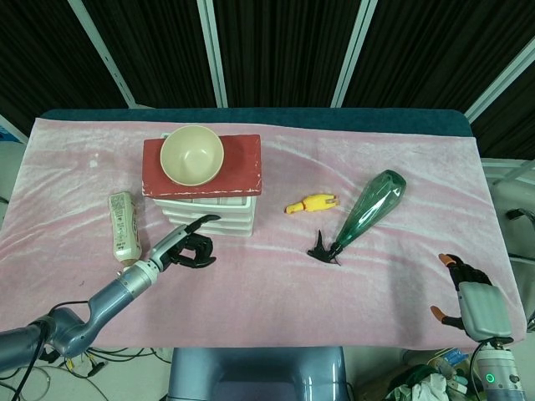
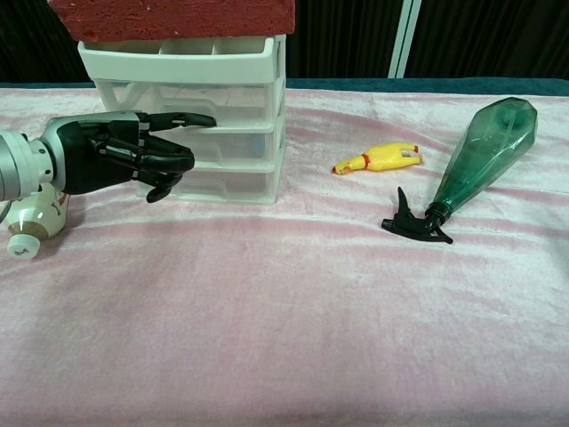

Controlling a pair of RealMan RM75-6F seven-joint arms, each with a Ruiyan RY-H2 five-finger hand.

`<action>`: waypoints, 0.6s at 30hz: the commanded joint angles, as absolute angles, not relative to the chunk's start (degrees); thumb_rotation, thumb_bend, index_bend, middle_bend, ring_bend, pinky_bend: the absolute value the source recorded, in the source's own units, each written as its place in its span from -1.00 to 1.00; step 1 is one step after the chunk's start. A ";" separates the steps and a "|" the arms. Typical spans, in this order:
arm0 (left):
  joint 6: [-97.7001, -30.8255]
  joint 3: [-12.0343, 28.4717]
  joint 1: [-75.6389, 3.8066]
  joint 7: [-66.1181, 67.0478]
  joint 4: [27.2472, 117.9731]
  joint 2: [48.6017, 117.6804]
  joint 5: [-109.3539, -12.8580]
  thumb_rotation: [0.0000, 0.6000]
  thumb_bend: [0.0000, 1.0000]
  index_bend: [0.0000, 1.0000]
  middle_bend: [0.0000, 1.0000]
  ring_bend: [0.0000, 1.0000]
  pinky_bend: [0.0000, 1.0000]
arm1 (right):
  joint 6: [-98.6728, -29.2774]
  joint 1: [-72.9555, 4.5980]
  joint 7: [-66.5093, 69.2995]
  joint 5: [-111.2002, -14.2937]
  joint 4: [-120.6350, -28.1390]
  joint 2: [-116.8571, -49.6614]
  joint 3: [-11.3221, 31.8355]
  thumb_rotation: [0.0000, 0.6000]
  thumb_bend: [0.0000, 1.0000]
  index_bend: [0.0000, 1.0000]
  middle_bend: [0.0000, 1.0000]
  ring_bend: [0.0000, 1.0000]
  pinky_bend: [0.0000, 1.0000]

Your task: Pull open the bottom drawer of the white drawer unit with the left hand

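The white drawer unit point(image 1: 219, 210) point(image 2: 233, 98) stands at the left of the pink cloth, all three drawers pushed in. Its bottom drawer point(image 2: 233, 182) point(image 1: 227, 228) sits just above the cloth. My left hand point(image 1: 187, 245) point(image 2: 120, 158) hovers right in front of the unit's left half, holding nothing. One digit stretches toward the middle drawer's front while the others curl down before the bottom drawer; contact cannot be made out. My right hand point(image 1: 465, 288) hovers over the table's near right corner, fingers apart and holding nothing.
A red block point(image 1: 242, 167) point(image 2: 169, 18) with a cream bowl point(image 1: 191, 154) tops the unit. A white bottle point(image 1: 124, 224) point(image 2: 31, 222) lies left of my left hand. A yellow rubber chicken point(image 1: 311, 203) point(image 2: 378, 158) and a green spray bottle point(image 1: 368, 209) point(image 2: 480, 151) lie to the right.
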State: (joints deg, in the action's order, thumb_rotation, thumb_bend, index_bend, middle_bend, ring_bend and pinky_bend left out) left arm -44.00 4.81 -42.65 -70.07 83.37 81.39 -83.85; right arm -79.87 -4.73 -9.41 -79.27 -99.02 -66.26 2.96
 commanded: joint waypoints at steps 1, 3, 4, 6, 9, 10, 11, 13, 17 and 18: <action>-44.06 4.86 -42.67 -70.10 83.45 81.34 -83.81 1.00 -0.41 -1.00 0.34 0.25 0.42 | -79.88 -4.72 -9.47 -79.39 -99.06 -66.22 2.90 1.00 -0.81 -0.68 -0.75 -0.62 -0.59; -44.19 4.79 -42.61 -69.99 83.62 81.28 -83.84 1.00 -0.41 -1.00 0.34 0.25 0.42 | -79.93 -4.68 -9.42 -79.46 -99.13 -66.20 2.86 1.00 -0.81 -0.68 -0.75 -0.62 -0.59; -44.21 4.73 -42.60 -69.92 83.71 81.25 -83.87 1.00 -0.41 -1.00 0.34 0.25 0.42 | -79.93 -4.68 -9.43 -79.48 -99.13 -66.18 2.84 1.00 -0.81 -0.68 -0.75 -0.62 -0.59; -44.12 4.56 -42.62 -69.80 83.87 81.19 -83.99 1.00 -0.41 -1.00 0.34 0.25 0.42 | -79.87 -4.71 -9.40 -79.43 -99.14 -66.20 2.85 1.00 -0.81 -0.68 -0.75 -0.62 -0.59; -43.95 4.38 -42.72 -69.62 83.92 81.18 -84.07 1.00 -0.41 -1.00 0.34 0.26 0.42 | -79.79 -4.75 -9.42 -79.46 -99.08 -66.21 2.84 1.00 -0.81 -0.68 -0.75 -0.62 -0.59; -43.94 4.36 -42.73 -69.65 83.95 81.20 -84.08 1.00 -0.41 -1.00 0.34 0.26 0.42 | -79.80 -4.74 -9.40 -79.45 -99.09 -66.21 2.84 1.00 -0.81 -0.68 -0.75 -0.62 -0.59; -43.93 4.33 -42.75 -69.69 83.98 81.21 -84.10 1.00 -0.41 -1.00 0.34 0.26 0.42 | -79.82 -4.73 -9.38 -79.47 -99.10 -66.19 2.83 1.00 -0.81 -0.68 -0.75 -0.62 -0.59; -43.98 4.21 -42.79 -69.67 84.05 81.20 -84.33 1.00 -0.41 -1.00 0.34 0.26 0.42 | -79.85 -4.73 -9.40 -79.57 -99.08 -66.18 2.80 1.00 -0.81 -0.68 -0.75 -0.62 -0.59; -44.02 3.73 -42.93 -69.34 84.10 81.00 -85.07 1.00 -0.41 -1.00 0.34 0.26 0.42 | -79.79 -4.73 -9.36 -79.56 -99.12 -66.18 2.76 1.00 -0.81 -0.68 -0.75 -0.62 -0.59; -44.01 3.54 -43.00 -69.25 84.00 80.95 -85.35 1.00 -0.41 -1.00 0.34 0.25 0.42 | -79.78 -4.74 -9.40 -79.58 -99.09 -66.18 2.75 1.00 -0.81 -0.68 -0.75 -0.62 -0.59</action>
